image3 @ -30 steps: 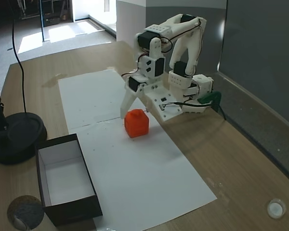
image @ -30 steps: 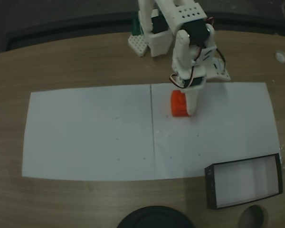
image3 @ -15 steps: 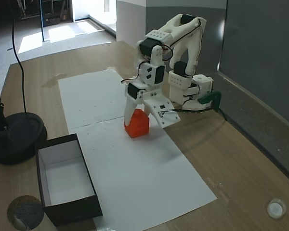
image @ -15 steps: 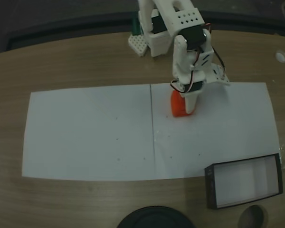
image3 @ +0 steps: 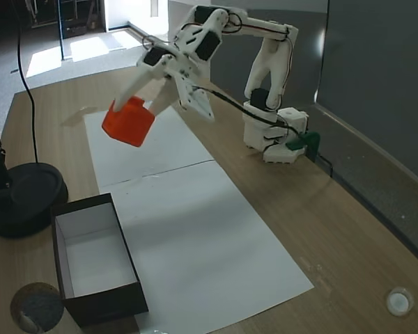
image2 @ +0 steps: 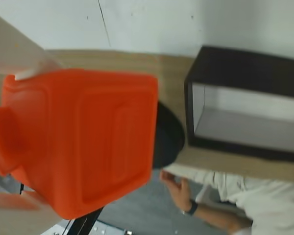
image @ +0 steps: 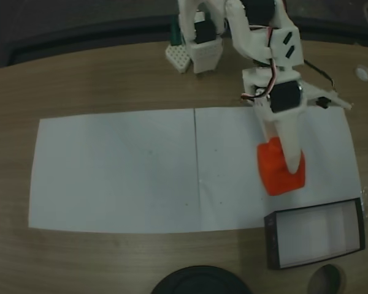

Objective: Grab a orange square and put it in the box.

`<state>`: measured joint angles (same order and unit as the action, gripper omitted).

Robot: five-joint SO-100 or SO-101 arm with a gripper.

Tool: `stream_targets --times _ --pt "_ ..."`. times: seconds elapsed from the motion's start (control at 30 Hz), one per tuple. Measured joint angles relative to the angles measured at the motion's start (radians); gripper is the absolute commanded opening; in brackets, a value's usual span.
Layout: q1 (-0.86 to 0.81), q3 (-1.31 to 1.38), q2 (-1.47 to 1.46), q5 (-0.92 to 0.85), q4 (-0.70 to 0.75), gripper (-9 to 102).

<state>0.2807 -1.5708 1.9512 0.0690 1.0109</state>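
Orange square (image3: 127,121) clamped in the closed gripper (image3: 129,111), held aloft — above the paper, short of the box (image3: 96,259).

Dim overhead view; wrist view blurred close-up.

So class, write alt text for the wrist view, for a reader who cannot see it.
A bright orange-red plastic cube with rounded edges, held by the gripper, fills the left of the frame. To its right on the wooden table sits a shallow black-walled box with a white floor, empty. Below the table edge, a person's hand reaches in.
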Motion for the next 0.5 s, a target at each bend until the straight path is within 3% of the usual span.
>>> stream_targets --times 0.27,0.5 --pt "0.129 0.385 -0.296 -0.003 -0.049 15" --pt "0.127 0.690 -0.710 -0.003 -0.049 15"
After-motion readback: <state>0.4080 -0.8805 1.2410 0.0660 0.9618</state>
